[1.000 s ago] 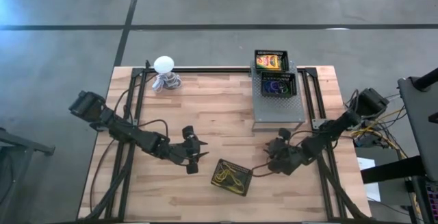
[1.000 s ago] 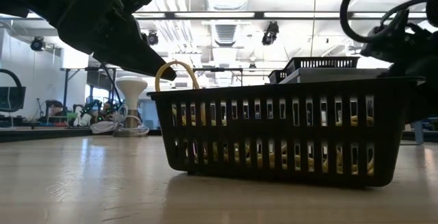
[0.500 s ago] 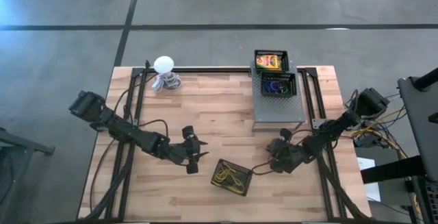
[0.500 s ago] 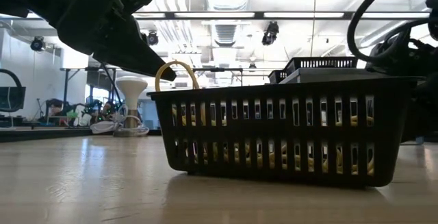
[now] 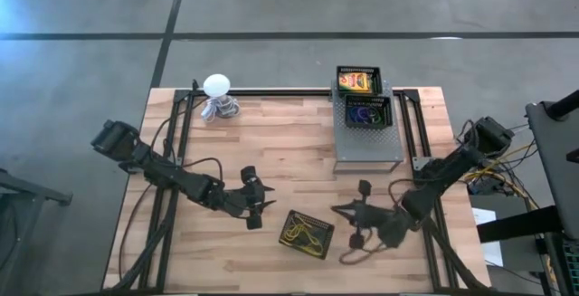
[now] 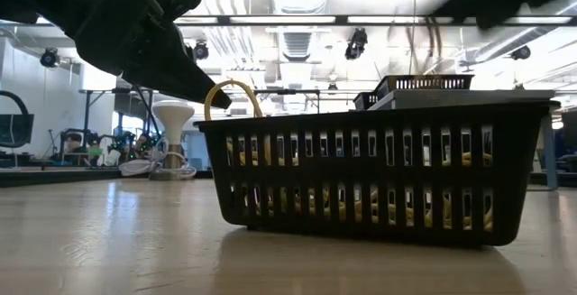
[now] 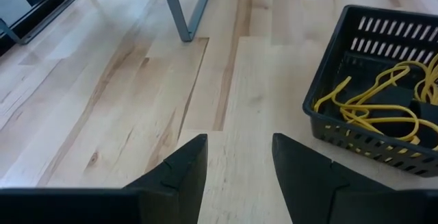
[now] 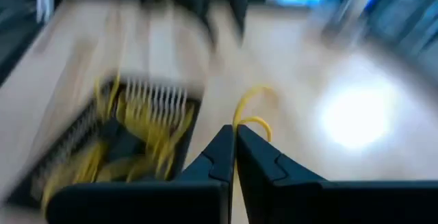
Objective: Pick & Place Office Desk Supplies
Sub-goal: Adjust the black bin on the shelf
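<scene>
Your right gripper (image 8: 235, 136) pinches a yellow rubber band (image 8: 250, 107) beside the black basket (image 5: 306, 233); your left gripper (image 7: 239, 159) waits nearby, fingers spread.

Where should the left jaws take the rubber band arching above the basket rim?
Grip the top of the raised loop, coming from above. It arches clear above the basket rim, while the other bands lie tangled inside, so probably only this one comes away cleanly.
</scene>
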